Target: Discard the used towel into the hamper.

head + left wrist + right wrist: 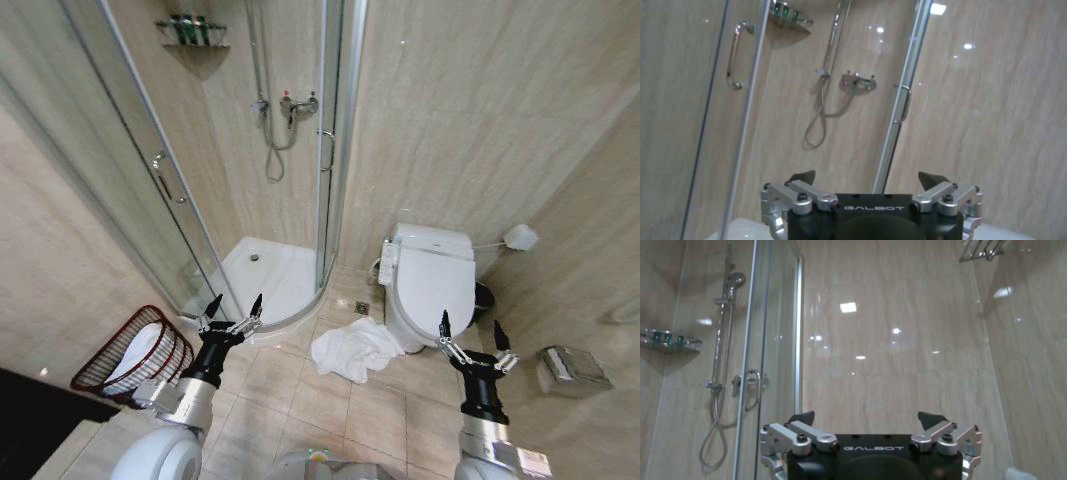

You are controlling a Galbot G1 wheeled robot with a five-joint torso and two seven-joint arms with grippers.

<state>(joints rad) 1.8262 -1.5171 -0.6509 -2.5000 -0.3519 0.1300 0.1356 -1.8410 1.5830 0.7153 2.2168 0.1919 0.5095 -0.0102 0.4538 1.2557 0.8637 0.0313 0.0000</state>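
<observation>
Both grippers sit right up near the head camera, raised and holding nothing: left gripper (pixel 232 307) on the hamper side, right gripper (pixel 474 335) over by the toilet (pixel 430 280). Jaws are spread wide on both, and the wrist views confirm it, with the black fingertips (pixel 802 177) standing well apart and just shower wall behind them.

So the used towel (pixel 352 350) is a white crumpled heap on the beige floor tiles (pixel 320 400), touching the base of the toilet and roughly between the two arms. Looks like ordinary terry cloth: soft, floppy, light, nothing fragile about it. My guess is it'll sag and trail once lifted, so I'd pinch a thick raised fold near the middle of the pile rather than a thin edge, otherwise half of it drags along the floor.

Over on the left is the hamper (pixel 100 365), a low round open-weave basket in dark reddish-brown, flared rim, tipped toward the camera, with something white already inside. It's just beside the curved shower tray (pixel 262 272) and the glass door (pixel 140 180). Probably light enough itself to get nudged if the towel is pushed in clumsily. Tiles look glossy, so the cloth should slide easily.
</observation>
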